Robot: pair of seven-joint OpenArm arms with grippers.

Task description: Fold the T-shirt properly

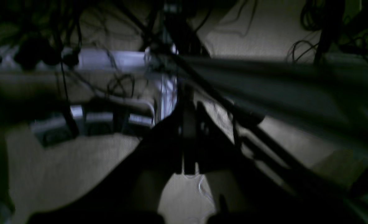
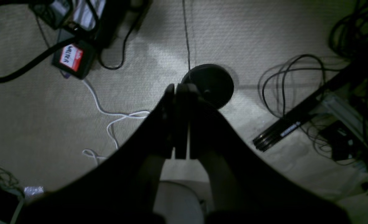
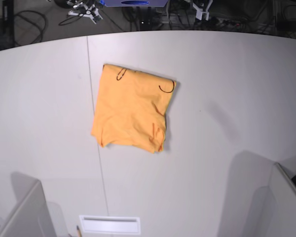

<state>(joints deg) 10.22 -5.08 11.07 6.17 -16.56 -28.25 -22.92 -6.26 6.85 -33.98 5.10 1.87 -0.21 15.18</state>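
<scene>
The T-shirt [image 3: 133,111] lies folded into a rough rectangle on the white table [image 3: 237,74], left of centre in the base view. It is light orange, with thin dark marks near its top edge. Neither gripper shows in the base view. In the left wrist view, dark and blurred, my left gripper [image 1: 190,105] is shut with nothing in it and faces the carpet and a metal frame. The right wrist view shows my right gripper [image 2: 181,88] shut and empty, hanging over the carpeted floor. Both grippers are away from the shirt.
Grey slab-like parts rise at the lower left [image 3: 24,212] and lower right [image 3: 281,202] of the base view. A white slotted plate [image 3: 109,224] sits at the table's front edge. Under the right gripper are a black round base [image 2: 209,84], a labelled power box [image 2: 72,59] and loose cables [image 2: 115,121].
</scene>
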